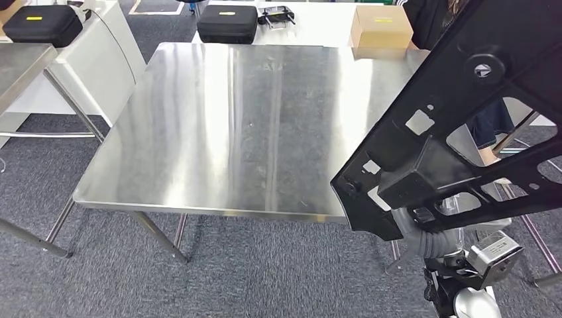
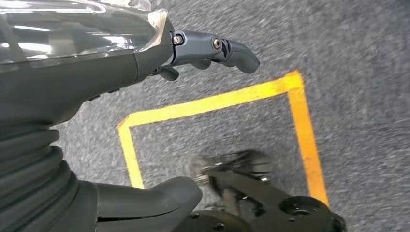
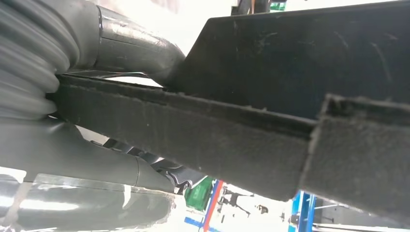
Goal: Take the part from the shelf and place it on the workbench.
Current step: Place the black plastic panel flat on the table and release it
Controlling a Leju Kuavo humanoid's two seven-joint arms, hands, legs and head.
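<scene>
Gripping one black part (image 1: 457, 126), the right hand (image 1: 424, 232) hangs beside one workbench (image 1: 232, 126); left hand (image 2: 212, 48) open.

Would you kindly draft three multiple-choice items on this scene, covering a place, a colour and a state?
1. Where is the black part?
A. flat on the steel workbench
B. held up at the workbench's right side
C. on the carpet

2. What colour is the floor tape?
A. yellow
B. red
C. white

3. What is the right hand doing?
A. hanging free
B. gripping the part
C. pressing the bench

Key: 1 B, the part is raised off the surface; 2 A, yellow lines on grey carpet; 3 B, the hand wraps around the part's edge.
</scene>
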